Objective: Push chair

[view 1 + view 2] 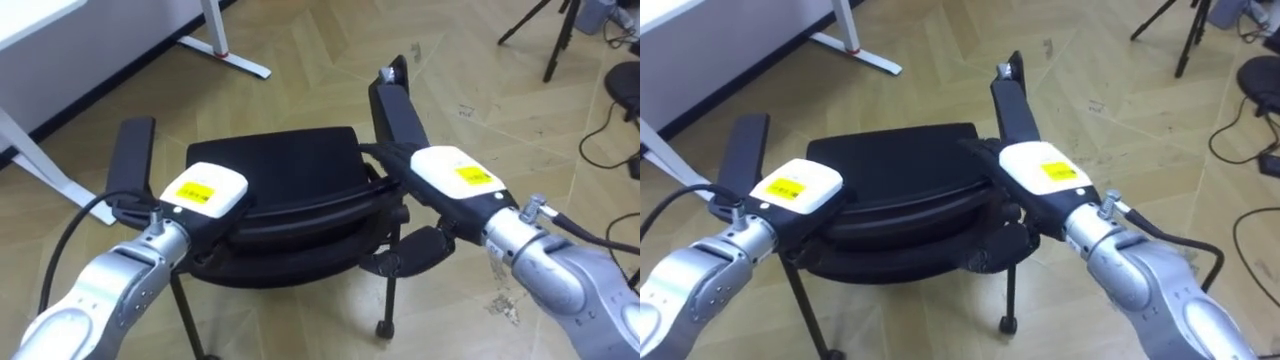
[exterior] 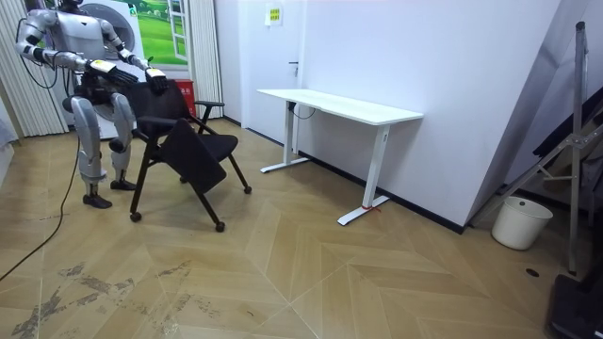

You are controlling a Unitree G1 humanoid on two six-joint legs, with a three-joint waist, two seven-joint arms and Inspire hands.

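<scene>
The left hand (image 1: 205,192) is laid on the backrest top of the chair (image 1: 285,165), which stands just before the robot; the right hand (image 1: 455,172) is still moving at the backrest's right end. The left hand's fingers seem hidden, so its closure cannot be told; the right hand is open. Equal pressure should be applied for straight travel.

The herringbone wood floor (image 1: 300,60) bears the black chair (image 1: 280,170), standing directly beneath the left hand (image 1: 205,195) and right hand (image 1: 455,175). Ahead of the left hand rests a white desk foot (image 1: 235,62); beyond the right hand stand dark tripod legs (image 1: 555,40).
</scene>
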